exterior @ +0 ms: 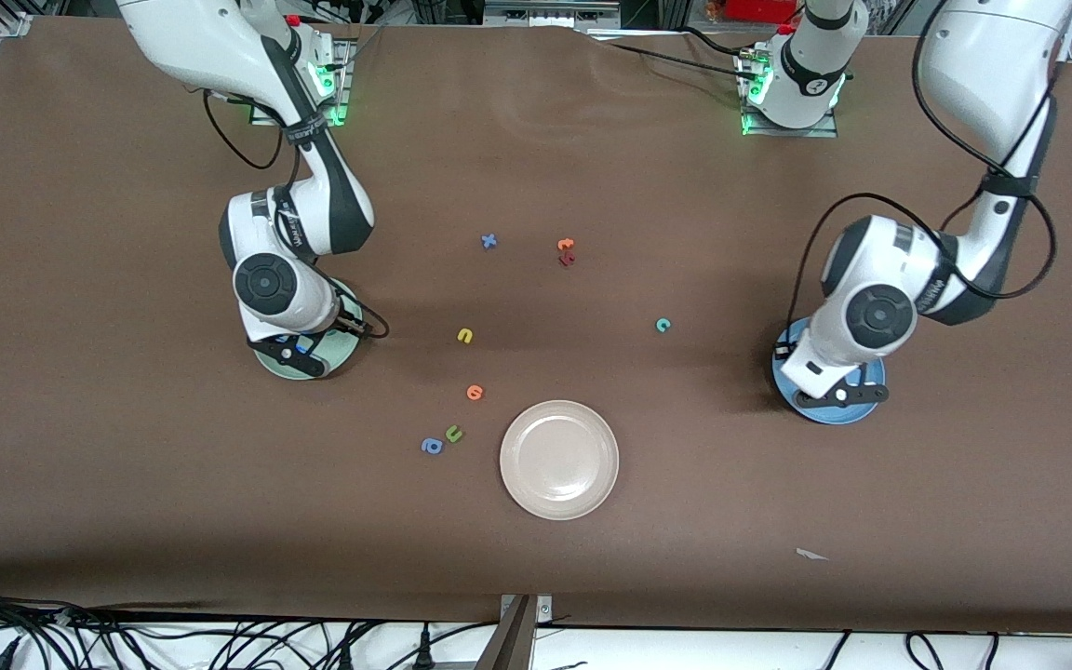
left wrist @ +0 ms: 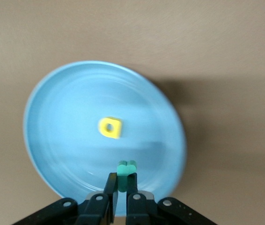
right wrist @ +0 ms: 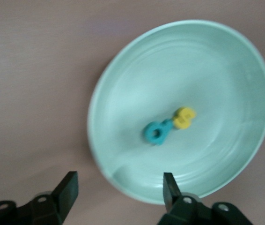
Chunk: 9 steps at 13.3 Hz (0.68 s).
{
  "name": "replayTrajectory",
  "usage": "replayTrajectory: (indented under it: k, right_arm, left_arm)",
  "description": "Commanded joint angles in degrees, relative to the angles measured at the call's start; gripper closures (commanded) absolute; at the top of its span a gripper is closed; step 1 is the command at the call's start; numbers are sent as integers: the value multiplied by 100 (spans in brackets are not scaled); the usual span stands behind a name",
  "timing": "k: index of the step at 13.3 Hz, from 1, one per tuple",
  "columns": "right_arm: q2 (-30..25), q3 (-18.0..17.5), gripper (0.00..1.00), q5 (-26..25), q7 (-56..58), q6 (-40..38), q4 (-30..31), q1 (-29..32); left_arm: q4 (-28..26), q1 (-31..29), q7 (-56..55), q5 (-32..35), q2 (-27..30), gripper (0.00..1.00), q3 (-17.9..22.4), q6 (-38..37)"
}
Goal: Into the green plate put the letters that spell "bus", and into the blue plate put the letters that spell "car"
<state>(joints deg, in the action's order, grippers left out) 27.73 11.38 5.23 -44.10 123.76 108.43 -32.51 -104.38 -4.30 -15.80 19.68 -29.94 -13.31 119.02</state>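
My left gripper (left wrist: 123, 180) hangs over the blue plate (left wrist: 67, 117), shut on a small teal r (left wrist: 127, 168) that sticks out between the fingertips. A yellow a (left wrist: 110, 127) lies in that plate. My right gripper (right wrist: 118, 187) stands open with nothing between its fingers, over the rim of the green plate (right wrist: 207, 70). In this plate a teal b (right wrist: 158, 132) and a yellow s (right wrist: 184, 117) lie touching. On the table a yellow u (exterior: 464, 336) and a teal c (exterior: 663, 324) lie loose. Both arms hide most of the green plate (exterior: 346, 350) and the blue plate (exterior: 864, 409).
A beige plate (exterior: 559, 460) sits near the table's front middle. Loose letters: blue x (exterior: 489, 241), orange t (exterior: 565, 245) beside a dark red letter (exterior: 567, 260), orange round letter (exterior: 475, 392), green u (exterior: 453, 433), blue a (exterior: 431, 447). A white scrap (exterior: 810, 555) lies near the front edge.
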Motion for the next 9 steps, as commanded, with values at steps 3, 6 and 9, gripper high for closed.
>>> replayTrajectory:
  k: [3,6,9]
  right_arm:
    - [521,-416,29,83,-1906,419,-796,-467]
    - [926,-759,30,-4,-1963,980,-1123,-537]
    - [1251,-777,40,-13,-1385,1658,-1123,-625]
  left_arm:
    - [550,60,801,441,-574,0,-101,-90]
    - [551,113,-474,-665,-565,0,-548,102]
    - [254,201,-1528,-782,-565,0,-1049,550]
